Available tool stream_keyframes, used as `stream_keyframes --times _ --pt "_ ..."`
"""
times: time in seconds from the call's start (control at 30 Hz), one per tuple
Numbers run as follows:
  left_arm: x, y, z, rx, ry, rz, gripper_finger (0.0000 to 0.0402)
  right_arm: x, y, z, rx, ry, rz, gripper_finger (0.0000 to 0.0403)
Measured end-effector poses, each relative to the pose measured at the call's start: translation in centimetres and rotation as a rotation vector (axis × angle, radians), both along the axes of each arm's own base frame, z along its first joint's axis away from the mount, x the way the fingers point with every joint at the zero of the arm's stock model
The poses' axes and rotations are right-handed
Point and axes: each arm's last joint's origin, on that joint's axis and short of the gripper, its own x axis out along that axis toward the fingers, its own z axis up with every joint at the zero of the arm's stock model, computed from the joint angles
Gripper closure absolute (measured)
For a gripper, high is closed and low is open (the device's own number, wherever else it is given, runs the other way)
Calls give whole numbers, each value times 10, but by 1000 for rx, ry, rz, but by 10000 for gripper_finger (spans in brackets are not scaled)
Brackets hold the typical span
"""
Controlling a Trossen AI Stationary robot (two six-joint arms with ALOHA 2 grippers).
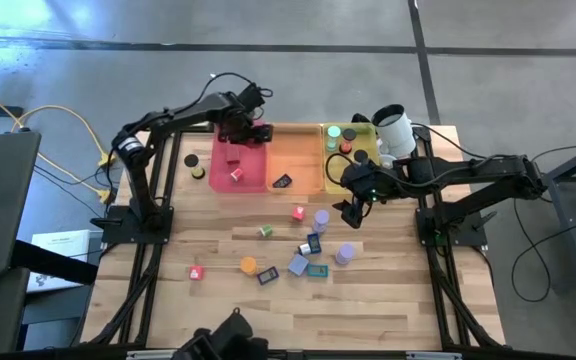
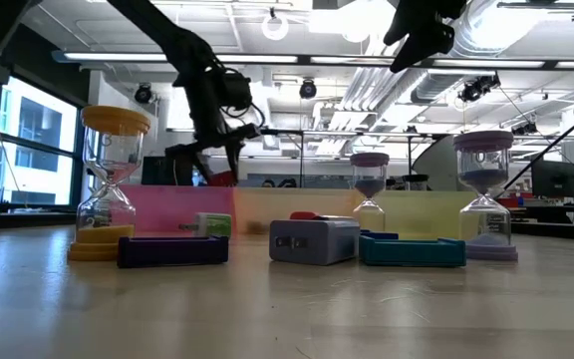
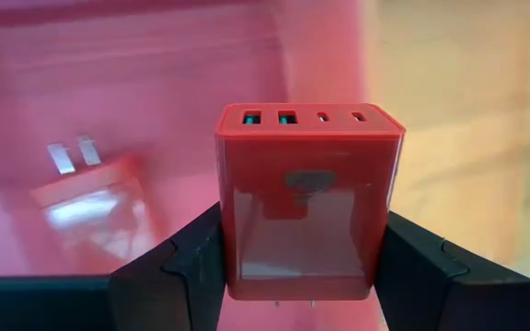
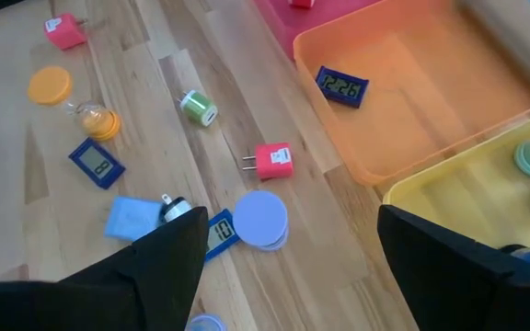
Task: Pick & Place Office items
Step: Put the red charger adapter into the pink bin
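My left gripper (image 1: 236, 133) hangs over the pink tray (image 1: 253, 178), shut on a red charger block (image 3: 309, 198). A second red charger (image 3: 90, 198) lies flat on the tray floor. My right gripper (image 4: 293, 267) is open and hovers above the table by the near edge of the yellow tray (image 4: 486, 198), touching nothing. Below it are a lavender sand timer (image 4: 261, 219) and a pink charger (image 4: 274, 161). More small items are scattered on the wood: a green block (image 1: 265, 231), an orange timer (image 1: 249, 265), blue clocks (image 1: 313, 243) and a pink block (image 1: 196, 272). My left gripper pinches the red charger by its two opposite side faces (image 3: 233, 230), one finger (image 3: 187, 267) on each side. The fingers come from above, pointing down. The block is lifted clear above the pink tray floor, its port face (image 3: 302, 118) turned up toward the wrist.
The orange tray (image 1: 293, 160) holds one dark clock (image 1: 282, 182). The yellow tray (image 1: 340, 172) holds several sand timers, and a white cup (image 1: 393, 130) stands at its far right. In the low view, timers (image 2: 108, 179) and flat clocks (image 2: 172, 249) stand before the trays.
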Motion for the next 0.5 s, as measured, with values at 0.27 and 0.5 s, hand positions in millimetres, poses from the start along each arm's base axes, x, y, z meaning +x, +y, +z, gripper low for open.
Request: stream_keyframes --times 0.27,0.5 --pt "-7 9 -11 -20 67 1 201 0 0 0 -17 5 15 97" --pt "3 13 -32 -45 81 -13 201 0 -2 0 -18 4 6 97"
